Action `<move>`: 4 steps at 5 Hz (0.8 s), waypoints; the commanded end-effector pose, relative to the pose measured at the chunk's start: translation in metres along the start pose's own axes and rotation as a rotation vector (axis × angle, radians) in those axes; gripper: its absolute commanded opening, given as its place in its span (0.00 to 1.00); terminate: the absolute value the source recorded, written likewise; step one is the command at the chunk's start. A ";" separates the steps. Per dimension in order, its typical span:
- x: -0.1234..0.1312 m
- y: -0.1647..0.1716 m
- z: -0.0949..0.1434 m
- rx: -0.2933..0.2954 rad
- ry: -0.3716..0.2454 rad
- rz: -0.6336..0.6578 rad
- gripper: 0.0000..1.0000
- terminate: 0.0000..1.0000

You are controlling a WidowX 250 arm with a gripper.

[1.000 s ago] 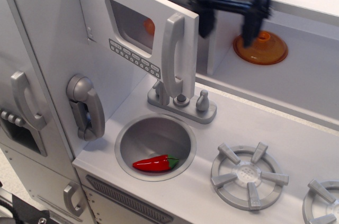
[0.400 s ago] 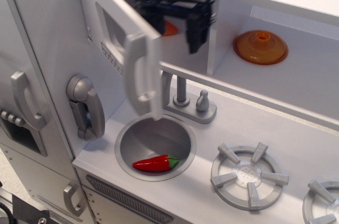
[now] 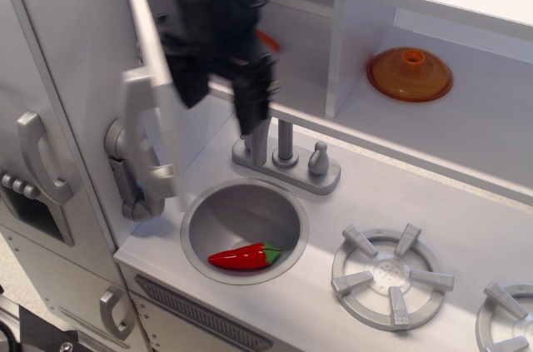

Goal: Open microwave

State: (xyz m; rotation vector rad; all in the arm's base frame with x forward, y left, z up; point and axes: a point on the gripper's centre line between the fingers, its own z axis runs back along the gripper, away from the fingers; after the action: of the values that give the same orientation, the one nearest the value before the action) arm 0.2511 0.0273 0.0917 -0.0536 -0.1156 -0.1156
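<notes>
Microwave (image 3: 154, 77) door swung wide, upper left of the toy kitchen.
We see the gripper (image 3: 218, 98) beside the door's inner face, fingers spread and empty, above the sink (image 3: 287, 206) holding a red pepper (image 3: 243, 257).

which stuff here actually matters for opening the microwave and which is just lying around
Part of the job:
microwave door, swung wide open
its vertical handle
gripper, blurred, by the door's inner side

Just lying about:
red pepper in the sink
faucet
orange lid on the shelf
grey handset
stove burner
</notes>
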 end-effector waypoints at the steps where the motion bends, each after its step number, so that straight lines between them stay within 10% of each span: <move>1: -0.012 0.028 0.035 0.001 -0.059 -0.004 1.00 0.00; 4: -0.003 0.025 0.067 -0.069 -0.084 0.063 1.00 0.00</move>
State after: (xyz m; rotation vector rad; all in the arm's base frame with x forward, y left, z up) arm 0.2445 0.0512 0.1357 -0.1570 -0.1406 -0.0354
